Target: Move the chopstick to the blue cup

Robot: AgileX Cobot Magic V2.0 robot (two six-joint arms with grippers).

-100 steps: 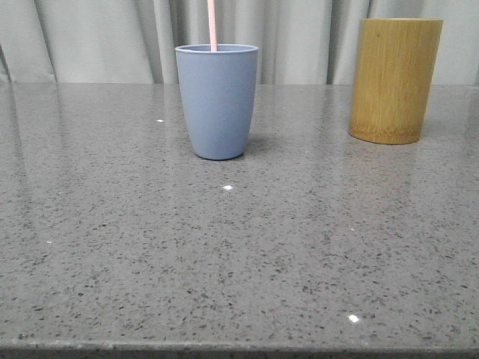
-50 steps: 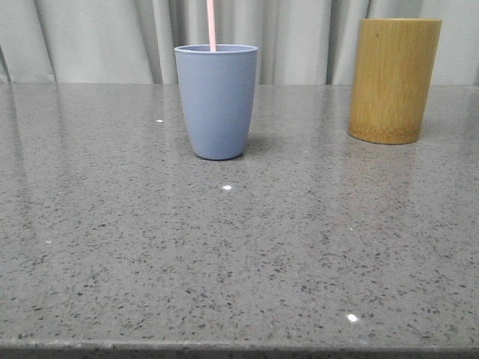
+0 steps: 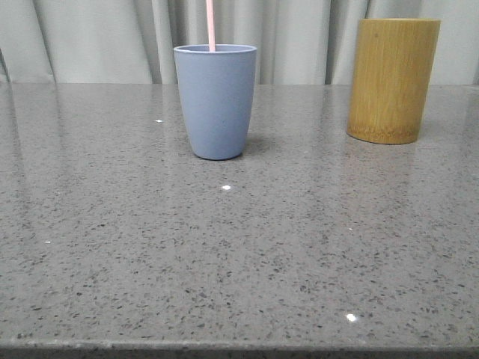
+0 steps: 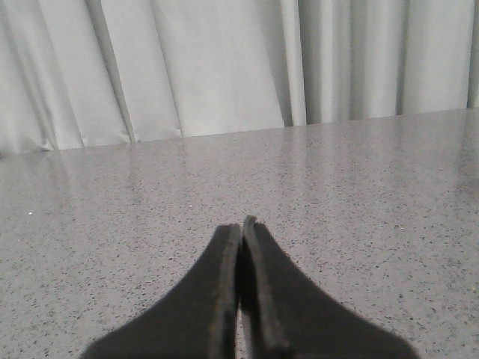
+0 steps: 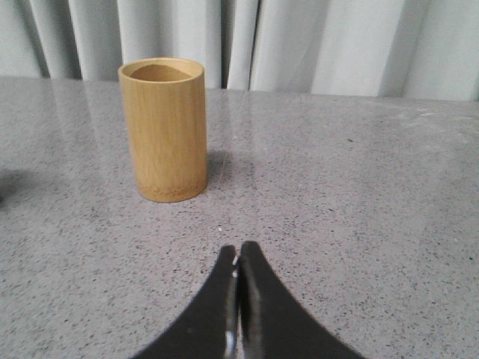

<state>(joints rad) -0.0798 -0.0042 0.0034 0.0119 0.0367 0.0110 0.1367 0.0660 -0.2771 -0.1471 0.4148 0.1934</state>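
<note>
In the front view the blue cup (image 3: 215,101) stands upright on the grey speckled table, left of centre. A thin pale pink chopstick (image 3: 210,25) stands in it and runs out of the top of the frame. Neither gripper shows in the front view. My left gripper (image 4: 241,228) is shut and empty, low over bare table facing the curtain. My right gripper (image 5: 239,256) is shut and empty, a short way in front of the bamboo holder (image 5: 164,129).
The tan bamboo cylinder holder (image 3: 392,80) stands at the back right of the table, apart from the blue cup. A pale pleated curtain (image 3: 90,41) hangs behind the table. The table's front edge (image 3: 239,348) runs along the bottom of the front view.
The front view has shifted very slightly; the cup and holder sit a pixel or two further left. Nothing else has visibly changed.
</note>
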